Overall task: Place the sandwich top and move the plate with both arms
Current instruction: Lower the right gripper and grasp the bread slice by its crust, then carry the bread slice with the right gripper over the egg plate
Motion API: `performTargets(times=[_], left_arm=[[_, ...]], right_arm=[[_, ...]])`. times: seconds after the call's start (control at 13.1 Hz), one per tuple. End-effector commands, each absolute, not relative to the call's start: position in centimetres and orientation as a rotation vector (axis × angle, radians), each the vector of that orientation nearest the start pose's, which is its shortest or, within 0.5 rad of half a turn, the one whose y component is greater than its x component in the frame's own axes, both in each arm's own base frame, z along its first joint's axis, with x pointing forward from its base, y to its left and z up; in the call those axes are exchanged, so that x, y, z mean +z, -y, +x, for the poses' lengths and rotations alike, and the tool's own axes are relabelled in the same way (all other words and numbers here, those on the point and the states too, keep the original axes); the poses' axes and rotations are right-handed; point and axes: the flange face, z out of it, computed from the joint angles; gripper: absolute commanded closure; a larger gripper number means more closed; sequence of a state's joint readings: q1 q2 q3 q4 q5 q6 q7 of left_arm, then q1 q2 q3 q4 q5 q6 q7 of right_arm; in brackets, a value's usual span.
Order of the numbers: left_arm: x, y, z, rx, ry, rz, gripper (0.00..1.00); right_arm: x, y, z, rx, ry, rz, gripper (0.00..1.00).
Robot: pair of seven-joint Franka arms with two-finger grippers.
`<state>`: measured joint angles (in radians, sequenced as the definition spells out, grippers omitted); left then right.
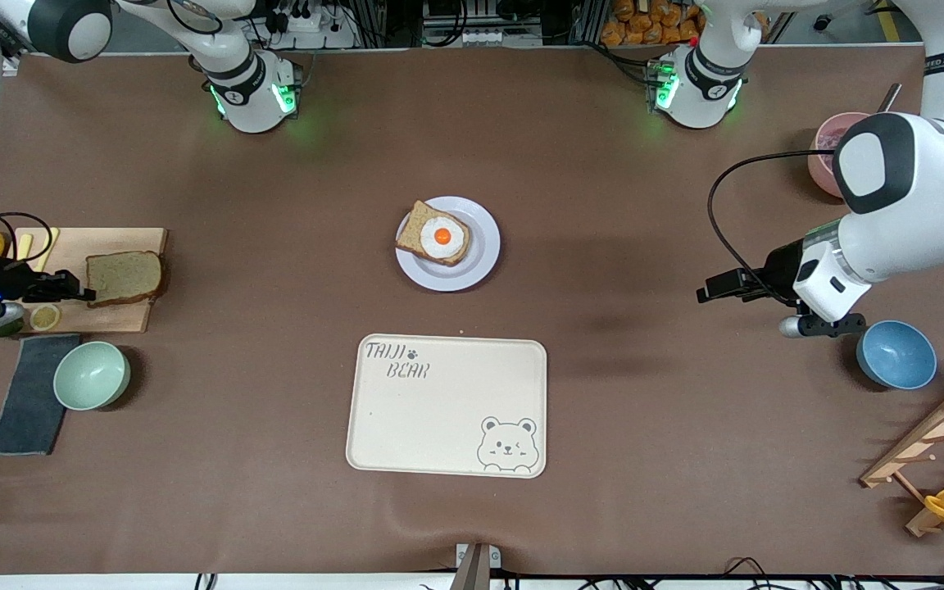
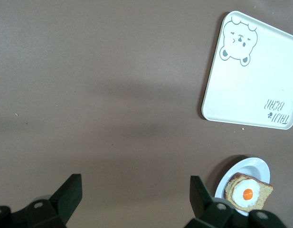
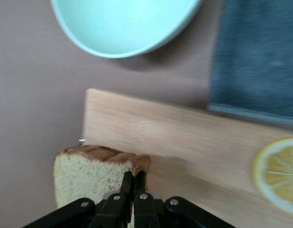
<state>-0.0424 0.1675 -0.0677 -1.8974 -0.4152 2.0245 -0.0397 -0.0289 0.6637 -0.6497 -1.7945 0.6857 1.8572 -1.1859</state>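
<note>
R gripper [image 3: 132,183] is at the wooden board [image 1: 115,315] toward the right arm's end of the table, fingers pinched tight on the crust edge of the sandwich top [image 1: 124,278]. Slice looks partly raised off the board, tho hard to tell. L gripper [image 2: 134,194] hangs over bare table near the blue bowl [image 1: 896,354], fingers wide apart, holding nothing; L arm waits. Plate [image 1: 480,254] w/ egg-topped bread [image 1: 434,234] sits mid-table, bear tray [image 1: 406,426] nearer the camera.
</note>
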Motion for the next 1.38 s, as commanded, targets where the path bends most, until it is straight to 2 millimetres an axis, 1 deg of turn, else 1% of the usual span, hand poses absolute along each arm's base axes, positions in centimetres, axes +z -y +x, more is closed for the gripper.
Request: performTargets(times=[0.0,0.08,0.15,0.31,0.46,0.54,0.69,0.76,0.84,1.07,1.15,1.22,1.3], left_arm=[[40.7,9.6,59.8,0.098,0.207,-3.528,0.0],[40.5,9.7,60.4,0.093,0.198,-3.53,0.0],[40.9,9.8,60.9,0.074,0.19,-3.534,0.0],[41.4,10.0,61.9,0.059,0.239,-3.572,0.0],[41.2,10.2,62.1,0.066,0.267,-3.59,0.0],[41.1,10.2,62.2,0.067,0.269,-3.592,0.0],[41.3,10.2,62.3,0.063,0.276,-3.592,0.0],[41.1,10.2,62.3,0.069,0.277,-3.591,0.0],[41.1,10.2,62.3,0.069,0.277,-3.591,0.0],[40.9,10.0,62.2,0.075,0.282,-3.59,0.0],[40.9,10.1,62.2,0.075,0.279,-3.59,0.0],[40.8,10.1,62.2,0.078,0.28,-3.59,0.0],[40.7,10.0,62.1,0.082,0.279,-3.589,0.0]], right_arm=[[24.8,30.3,53.7,0.159,0.18,-2.593,1.0],[26.2,29.7,54.7,0.188,0.148,-2.572,1.0],[27.6,28.4,55.7,0.236,0.1,-2.541,1.0],[29.9,25.6,57.6,0.332,0.019,-2.486,1.0],[31.4,21.4,59.6,0.396,-0.009,-2.429,1.0],[31.5,19.1,60.1,0.409,0.007,-2.409,1.0],[31.2,13.8,61.6,0.47,0.002,-2.371,1.0],[32.4,11.3,62.4,0.475,-0.031,-2.378,1.0],[32.9,8.5,62.8,0.469,-0.041,-2.382,1.0],[35.1,-1.7,62.7,0.483,-0.135,-2.399,1.0],[35.0,-5.0,62.6,0.507,-0.115,-2.397,1.0],[34.0,-7.3,62.1,0.503,-0.1,-2.399,1.0],[33.8,-9.3,61.2,0.473,-0.086,-2.411,1.0]])
